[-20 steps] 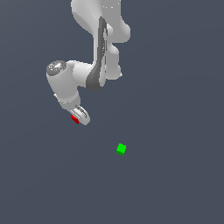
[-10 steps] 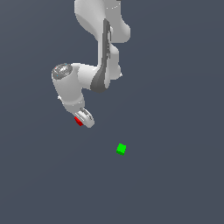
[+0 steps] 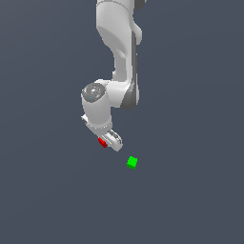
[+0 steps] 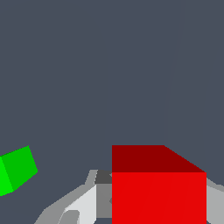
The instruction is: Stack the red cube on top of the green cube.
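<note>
Red cube (image 3: pixel 102 142) sits pinched between the fingers of the gripper (image 3: pixel 108 141), carried clear of the floor. Over the last second the arm has swung toward the exterior view's right, so the gripper is now near the green cube (image 3: pixel 132 162), which has not moved. The carry looks well along, with only the final alignment and lowering left. The exterior view gives the gap between the two cubes; the wrist view shows the red cube (image 4: pixel 159 188) clamped between grey fingers (image 4: pixel 81 203), the green cube (image 4: pixel 16 169) off to one side.
</note>
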{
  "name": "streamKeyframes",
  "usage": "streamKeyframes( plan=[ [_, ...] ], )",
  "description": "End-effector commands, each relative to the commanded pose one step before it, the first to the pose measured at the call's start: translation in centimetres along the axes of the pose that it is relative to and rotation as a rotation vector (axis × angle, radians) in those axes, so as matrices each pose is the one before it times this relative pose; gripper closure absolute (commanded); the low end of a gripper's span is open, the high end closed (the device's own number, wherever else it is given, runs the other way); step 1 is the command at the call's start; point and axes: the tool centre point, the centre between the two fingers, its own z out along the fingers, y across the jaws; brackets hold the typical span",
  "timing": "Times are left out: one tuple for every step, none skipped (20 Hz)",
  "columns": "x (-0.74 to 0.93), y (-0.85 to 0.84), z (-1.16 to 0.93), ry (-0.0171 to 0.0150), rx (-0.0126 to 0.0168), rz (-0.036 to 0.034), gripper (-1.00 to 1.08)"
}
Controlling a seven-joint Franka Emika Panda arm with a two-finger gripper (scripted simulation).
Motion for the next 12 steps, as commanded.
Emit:
streamKeyframes(
  plan=[
    [-0.639, -2.837, 0.581, 0.00024, 0.00068, 0.00024, 1.08],
    [-0.238, -1.14, 0.242, 0.0, 0.0, 0.0, 1.08],
    [-0.234, -1.143, 0.242, 0.0, 0.0, 0.0, 1.08],
    [-0.225, -1.132, 0.239, 0.0, 0.0, 0.0, 1.08],
    [-0.205, -1.063, 0.223, 0.0, 0.0, 0.0, 1.08],
    [-0.185, -0.984, 0.206, 0.0, 0.0, 0.0, 1.08],
    [-0.165, -0.901, 0.188, 0.0, 0.0, 0.0, 1.08],
    [-0.146, -0.817, 0.17, 0.0, 0.0, 0.0, 1.08],
    [-0.126, -0.736, 0.152, 0.0, 0.0, 0.0, 1.08],
    [-0.127, -0.687, 0.169, 0.0, -0.00073, -0.00042, 1.08],
    [-0.091, -0.592, 0.12, 0.0, 0.0, 0.0, 1.08],
    [-0.078, -0.532, 0.107, 0.0, 0.0, 0.0, 1.08]
  ],
)
